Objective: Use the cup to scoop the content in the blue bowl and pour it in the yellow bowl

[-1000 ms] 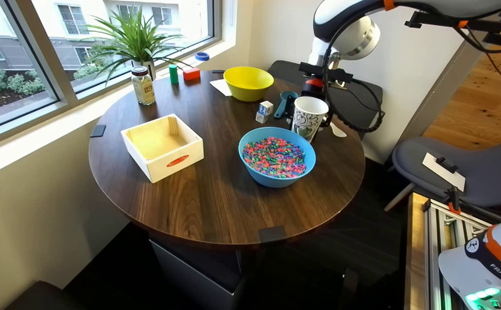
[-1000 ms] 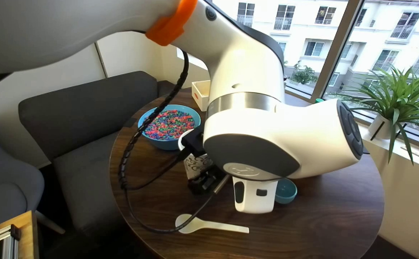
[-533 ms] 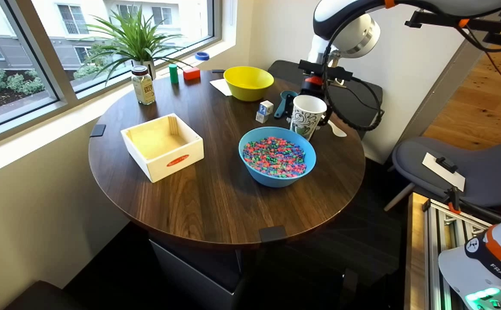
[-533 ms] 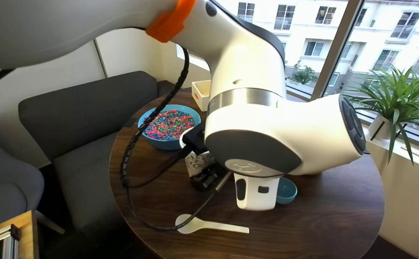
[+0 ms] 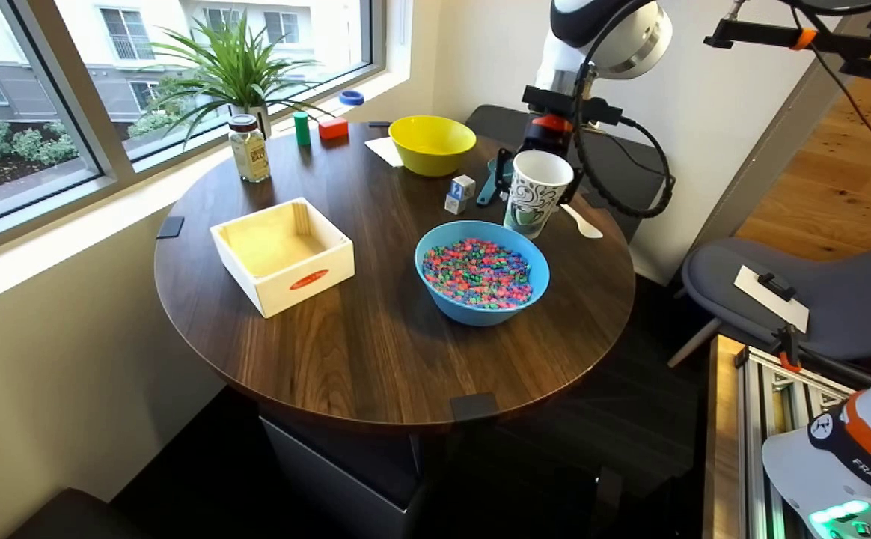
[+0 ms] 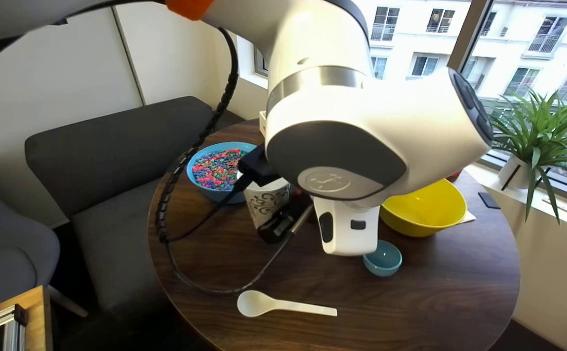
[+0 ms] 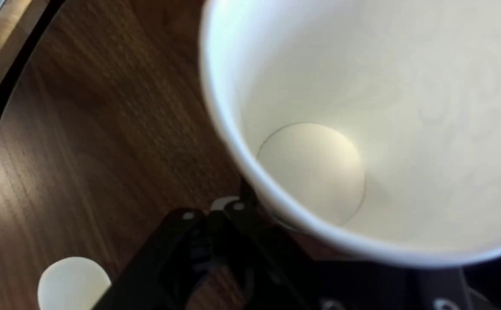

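The cup (image 5: 531, 198), white with a dark swirl print, is clasped by my gripper (image 5: 534, 191) from its far side. It seems lifted a little off the table, just beyond the blue bowl (image 5: 473, 313). Bare white walls and floor show inside the cup (image 7: 310, 172) in the wrist view. Pink, blue and green bits, the content (image 5: 477, 274), fill much of the blue bowl. The yellow bowl (image 5: 432, 159) stands farther back and looks empty. In an exterior view the arm partly covers the cup (image 6: 265, 202) and hides the fingertips.
A pale spoon (image 6: 288, 305) and a small teal bowl (image 6: 383, 261) lie near the arm. Two stacked letter blocks (image 5: 460, 194) stand between the two large bowls. A wooden box (image 5: 308, 278) and a spice jar (image 5: 250, 153) occupy the window side.
The jaws have closed on the cup. Arm and cup have risen slightly together, and the yellow bowl has come out from behind the arm in an exterior view.
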Controlling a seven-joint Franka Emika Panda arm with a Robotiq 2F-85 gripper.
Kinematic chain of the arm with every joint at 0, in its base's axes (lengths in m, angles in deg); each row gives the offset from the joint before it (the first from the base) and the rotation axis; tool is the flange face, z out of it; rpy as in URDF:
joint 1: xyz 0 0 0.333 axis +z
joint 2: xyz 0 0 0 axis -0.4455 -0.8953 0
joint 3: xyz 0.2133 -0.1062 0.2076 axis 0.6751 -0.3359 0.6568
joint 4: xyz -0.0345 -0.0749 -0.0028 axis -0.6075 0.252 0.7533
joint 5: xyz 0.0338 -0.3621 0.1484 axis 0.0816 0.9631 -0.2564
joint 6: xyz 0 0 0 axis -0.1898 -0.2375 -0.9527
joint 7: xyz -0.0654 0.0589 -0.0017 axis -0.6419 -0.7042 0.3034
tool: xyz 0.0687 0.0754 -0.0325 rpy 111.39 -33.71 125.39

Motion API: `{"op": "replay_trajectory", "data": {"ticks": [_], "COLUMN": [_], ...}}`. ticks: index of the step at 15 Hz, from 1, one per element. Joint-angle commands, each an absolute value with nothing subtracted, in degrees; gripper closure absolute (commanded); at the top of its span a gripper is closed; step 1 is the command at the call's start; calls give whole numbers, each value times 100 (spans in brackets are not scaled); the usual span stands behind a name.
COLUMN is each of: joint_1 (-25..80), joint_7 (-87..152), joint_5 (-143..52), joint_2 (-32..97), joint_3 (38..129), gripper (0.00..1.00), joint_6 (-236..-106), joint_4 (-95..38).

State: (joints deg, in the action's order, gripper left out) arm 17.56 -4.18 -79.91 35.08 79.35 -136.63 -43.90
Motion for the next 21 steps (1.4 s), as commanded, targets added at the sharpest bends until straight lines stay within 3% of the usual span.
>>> {"op": "replay_trajectory", "data": {"ticks": [1, 3, 6, 16, 17, 21], "joint_1": [1967, 2072, 2250, 2587, 2585, 2554], "joint_7": [-847, -1124, -1518, -2319, -2202, -2205], "joint_5": [-7320, -6842, -6114, -4029, -4243, -4149], "joint_2": [3909, 4078, 4328, 4721, 4554, 4570], "joint_3": [7887, 7909, 7994, 8400, 8430, 8414], "gripper": [47, 48, 62, 62, 37, 37], "joint_6": [-13707, -13789, -13955, -15265, -14980, -15128], "joint_4": [-4579, -4609, -4650, -5116, -4817, -4903]}}
